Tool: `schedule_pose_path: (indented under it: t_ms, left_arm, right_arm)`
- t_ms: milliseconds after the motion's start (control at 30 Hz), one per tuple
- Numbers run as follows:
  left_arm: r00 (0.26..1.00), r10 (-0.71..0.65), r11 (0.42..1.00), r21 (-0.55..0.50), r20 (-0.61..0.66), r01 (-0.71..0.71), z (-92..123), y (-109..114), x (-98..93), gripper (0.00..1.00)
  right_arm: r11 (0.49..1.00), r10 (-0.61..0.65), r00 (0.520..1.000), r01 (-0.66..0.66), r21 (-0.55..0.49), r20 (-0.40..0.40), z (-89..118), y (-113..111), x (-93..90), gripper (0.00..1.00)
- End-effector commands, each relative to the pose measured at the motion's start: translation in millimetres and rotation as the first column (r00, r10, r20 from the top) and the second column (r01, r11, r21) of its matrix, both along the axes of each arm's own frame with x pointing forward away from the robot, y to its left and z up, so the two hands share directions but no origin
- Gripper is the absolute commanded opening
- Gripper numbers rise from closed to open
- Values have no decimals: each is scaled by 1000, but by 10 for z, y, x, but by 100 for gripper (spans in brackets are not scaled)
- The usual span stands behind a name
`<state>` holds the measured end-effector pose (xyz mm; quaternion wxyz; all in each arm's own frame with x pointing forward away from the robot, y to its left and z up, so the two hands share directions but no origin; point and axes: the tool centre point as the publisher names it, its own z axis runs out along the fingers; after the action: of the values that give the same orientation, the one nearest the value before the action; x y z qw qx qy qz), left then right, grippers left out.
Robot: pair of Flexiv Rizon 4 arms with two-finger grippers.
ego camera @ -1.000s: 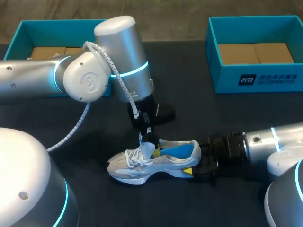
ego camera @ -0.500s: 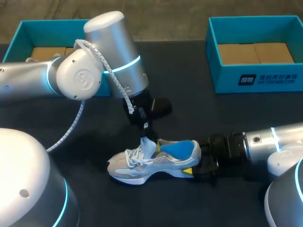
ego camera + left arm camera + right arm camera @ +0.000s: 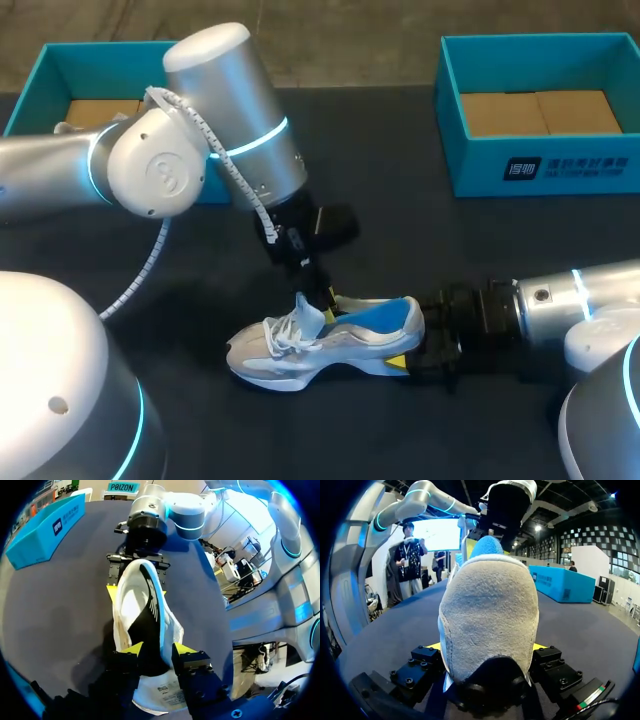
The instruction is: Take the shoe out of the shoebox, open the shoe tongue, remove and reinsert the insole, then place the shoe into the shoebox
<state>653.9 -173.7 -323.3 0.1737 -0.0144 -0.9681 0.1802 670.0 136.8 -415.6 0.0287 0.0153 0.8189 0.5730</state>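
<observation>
A grey and white shoe [image 3: 320,345] with a blue lining lies on its sole on the dark table, toe to the left. My right gripper [image 3: 412,355] is shut on its heel [image 3: 487,615], one yellow tip on each side. My left gripper [image 3: 320,297] is above the shoe's opening. Its fingers [image 3: 182,650] stand apart, open, straddling the dark opening of the shoe [image 3: 145,610]. The white tongue [image 3: 162,695] stands up beside them.
One teal shoebox [image 3: 560,165] stands at the back right, a second teal box [image 3: 40,75] at the back left behind my left arm. Both show brown cardboard inside.
My left gripper, shut on the blue insole before, has risen a little and parted its fingers. The shoe and my right gripper have stayed put.
</observation>
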Motion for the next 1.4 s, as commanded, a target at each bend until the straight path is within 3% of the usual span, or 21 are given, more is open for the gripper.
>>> schedule_pose_path:
  t_ms: [33, 500, 1000, 1400]
  left_arm:
    - [998, -1, 1000, 8, 59, 1, 130, -35, -82, 38]
    - [953, 10, 997, 73, 303, -33, 250, -371, -138, 41]
    - [947, 36, 993, 94, 320, -70, 106, -429, 28, 40]
    - [958, 10, 990, 130, 288, -49, -84, -523, 48, 40]
  right_arm:
    - [1000, -1, 1000, 1, -5, -1, -2, 11, -5, 0]
    - [1000, -1, 1000, 1, -5, -1, -2, 11, -5, 0]
    - [1000, -1, 1000, 1, -5, -1, -2, 11, -5, 0]
    - [1000, -1, 1000, 1, -5, -1, -2, 11, -5, 0]
